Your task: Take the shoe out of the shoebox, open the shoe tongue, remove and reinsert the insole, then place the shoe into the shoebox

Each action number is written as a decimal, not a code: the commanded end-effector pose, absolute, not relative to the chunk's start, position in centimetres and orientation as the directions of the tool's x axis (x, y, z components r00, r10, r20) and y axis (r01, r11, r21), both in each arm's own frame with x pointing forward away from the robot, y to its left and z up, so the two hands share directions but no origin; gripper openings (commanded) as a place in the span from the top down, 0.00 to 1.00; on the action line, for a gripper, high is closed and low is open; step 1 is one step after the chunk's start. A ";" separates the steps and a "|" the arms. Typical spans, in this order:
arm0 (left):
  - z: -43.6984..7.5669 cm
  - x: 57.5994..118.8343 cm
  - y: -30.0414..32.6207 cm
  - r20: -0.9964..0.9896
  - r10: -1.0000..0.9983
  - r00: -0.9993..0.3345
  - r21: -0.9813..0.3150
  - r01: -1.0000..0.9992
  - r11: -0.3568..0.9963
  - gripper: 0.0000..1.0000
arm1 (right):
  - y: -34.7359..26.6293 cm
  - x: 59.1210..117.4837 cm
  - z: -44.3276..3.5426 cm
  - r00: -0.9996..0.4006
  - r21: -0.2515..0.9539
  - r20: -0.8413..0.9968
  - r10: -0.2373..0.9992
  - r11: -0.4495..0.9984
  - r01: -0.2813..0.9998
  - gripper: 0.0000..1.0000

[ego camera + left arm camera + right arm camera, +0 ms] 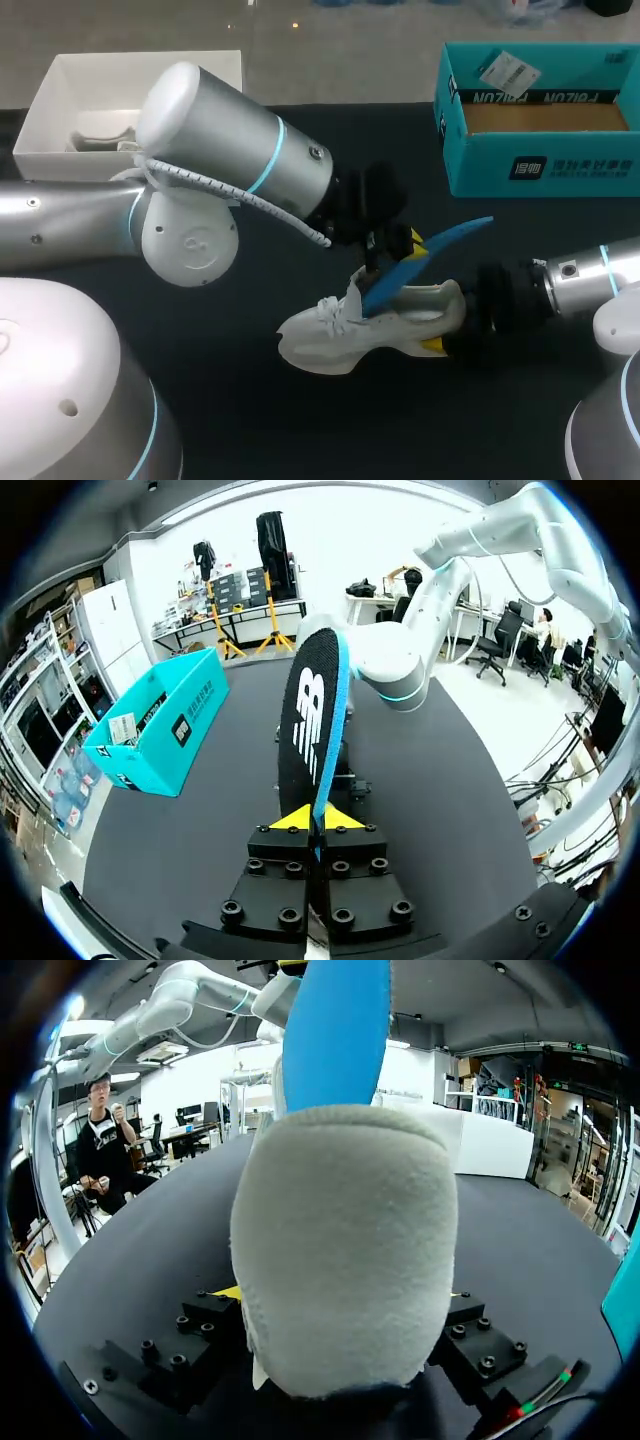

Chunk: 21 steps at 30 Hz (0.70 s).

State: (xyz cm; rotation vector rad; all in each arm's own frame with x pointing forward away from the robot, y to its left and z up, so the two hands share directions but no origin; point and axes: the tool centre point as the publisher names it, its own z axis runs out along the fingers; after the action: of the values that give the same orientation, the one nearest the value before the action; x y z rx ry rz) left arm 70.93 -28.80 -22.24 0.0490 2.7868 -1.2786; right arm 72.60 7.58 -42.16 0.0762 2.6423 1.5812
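Left gripper (318,820) clamped on blue insole (428,252) sticking from white shoe (345,335); right gripper (447,328) clamps its heel. Teal shoebox (560,170) at one o'clock.

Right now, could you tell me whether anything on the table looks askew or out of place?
Only the blue foam insole: pinched in the left jaws, it sticks out at a slant from the white knit sneaker, whose heel the right jaws hold. Nothing looks damaged.
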 end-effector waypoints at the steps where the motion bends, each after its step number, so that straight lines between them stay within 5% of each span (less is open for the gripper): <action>1: -20.1 70.2 -27.8 -0.078 0.026 -0.997 -0.784 0.077 0.616 1.00 | 7.7 72.5 -42.2 -0.997 0.880 -0.029 0.075 0.475 0.011 1.00; 21: -13.3 66.7 -26.1 -0.013 0.124 -0.992 -0.932 0.057 0.359 1.00 | 7.7 72.5 -42.2 -0.997 0.880 -0.029 0.075 0.475 0.011 1.00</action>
State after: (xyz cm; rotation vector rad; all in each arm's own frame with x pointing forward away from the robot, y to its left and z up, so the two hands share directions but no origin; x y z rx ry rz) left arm 66.93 -27.76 -13.06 0.1594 2.6881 -1.6981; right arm 72.60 7.58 -42.16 0.0762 2.6423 1.5812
